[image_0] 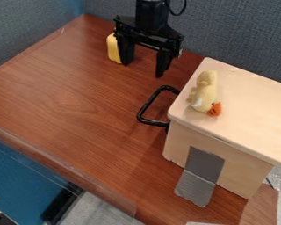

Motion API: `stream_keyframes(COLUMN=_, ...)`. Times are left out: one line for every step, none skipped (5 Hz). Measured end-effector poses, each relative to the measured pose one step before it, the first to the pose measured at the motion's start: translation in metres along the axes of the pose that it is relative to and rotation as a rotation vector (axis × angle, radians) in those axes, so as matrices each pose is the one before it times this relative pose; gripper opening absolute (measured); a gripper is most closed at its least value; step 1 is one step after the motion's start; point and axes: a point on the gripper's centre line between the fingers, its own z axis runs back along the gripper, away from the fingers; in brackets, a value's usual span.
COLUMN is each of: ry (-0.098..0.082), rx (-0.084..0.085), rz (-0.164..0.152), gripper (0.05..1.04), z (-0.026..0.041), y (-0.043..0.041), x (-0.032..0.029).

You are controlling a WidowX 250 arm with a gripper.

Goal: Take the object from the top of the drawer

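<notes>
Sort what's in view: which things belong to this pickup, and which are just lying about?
For the job:
- pale-yellow plush toy with orange bill, on the box top
- pale wooden drawer box
- black two-finger gripper, open

Lying about:
- rounded yellow object
- grey tape strip

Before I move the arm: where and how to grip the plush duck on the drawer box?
I'd take the plush duck around mid-body, from straight above, one finger on the drawer-handle side, one opposite. It lies lengthwise on the box top, longer than wide, so closing across the narrow way should suit the open gripper. Probably avoid the small orange bill.
</notes>
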Motion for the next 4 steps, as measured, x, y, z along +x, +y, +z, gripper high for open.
stream_keyframes(ry=0.0261, rx=0.001, rz=0.0052, gripper=1.001, z=-0.00844, y=-0.00024, x=-0.00224)
stream_keyframes(ry=-0.0288, rx=-0.009, rz=-0.036, gripper=1.001, z=0.01736, y=-0.02006, x=-0.00313)
stream_keyframes(ry=-0.0575, rx=0.0028, rz=-0.0493, gripper=1.001, z=0.01835, y=-0.02637, x=0.0047)
stream_keyframes(ry=-0.0317, rx=-0.028, rz=-0.0173, gripper=1.001, z=0.00846, y=-0.02221, x=0.00674)
